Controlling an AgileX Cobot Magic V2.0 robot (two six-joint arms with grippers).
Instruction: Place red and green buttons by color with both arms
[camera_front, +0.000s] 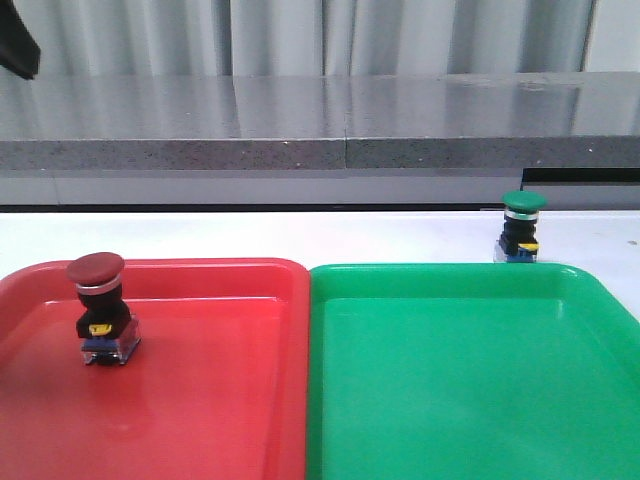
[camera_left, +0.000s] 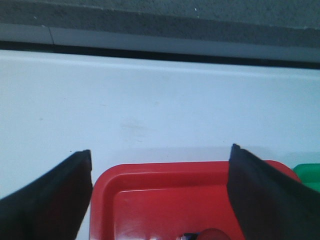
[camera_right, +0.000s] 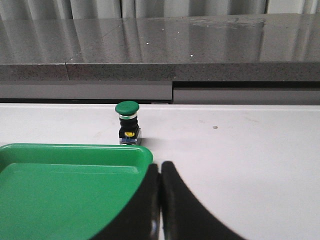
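Red button (camera_front: 99, 308) stands upright inside the red tray (camera_front: 200, 400), in its far left part, base on the tray floor, dark-red cap up; only a sliver of the cap shows in the left wrist view (camera_left: 215, 234). Green button (camera_front: 522, 229) is upright on the white table (camera_front: 250, 235), outside the green tray (camera_front: 470, 380), just behind that tray's far right rim; right wrist view shows it (camera_right: 128, 122) just beyond the tray's far edge (camera_right: 75, 149), not in it. Green tray sits edge to edge with the red tray, on its right side. Left gripper (camera_left: 160, 195) is spread wide and empty, hovering over the red tray's far rim (camera_left: 165, 167), nothing between the fingers (camera_left: 55, 200). Right gripper (camera_right: 160, 200) is clenched, fingers pressed together with nothing held, over the green tray's corner, well short of the green button. Grey ledge (camera_front: 320, 120) runs behind the table
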